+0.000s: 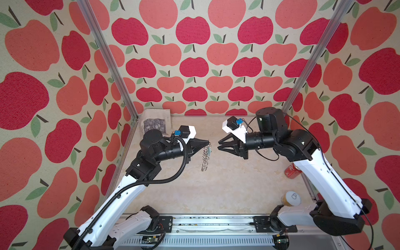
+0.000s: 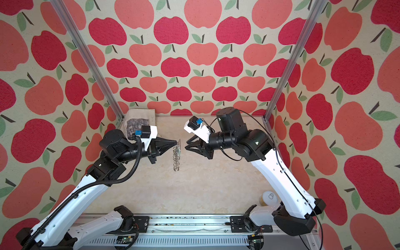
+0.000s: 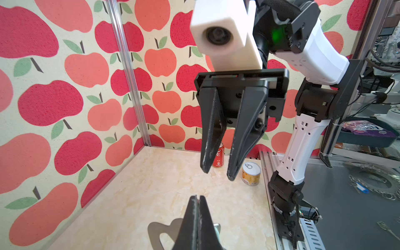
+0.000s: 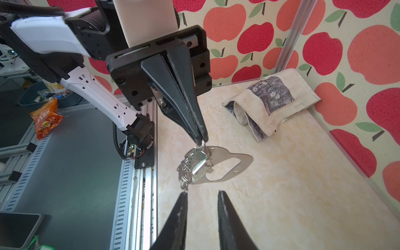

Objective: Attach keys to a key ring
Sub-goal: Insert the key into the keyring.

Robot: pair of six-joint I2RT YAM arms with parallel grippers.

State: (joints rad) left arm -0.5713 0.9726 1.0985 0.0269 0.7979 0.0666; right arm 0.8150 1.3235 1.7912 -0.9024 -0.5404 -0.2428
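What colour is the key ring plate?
Dull silver-grey metal key ring, clearest in the right wrist view.

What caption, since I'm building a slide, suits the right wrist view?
Left claw pinches the key ring; open right claw faces it.

White lettering on the red can (image 3: 218, 157) and the orange snack bag (image 4: 46, 119) is too small to read

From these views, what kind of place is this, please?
Probably a robot lab cell: apple-print walls hung on aluminium posts box in a small table, and beside it lies a grey bench with a snack bag.
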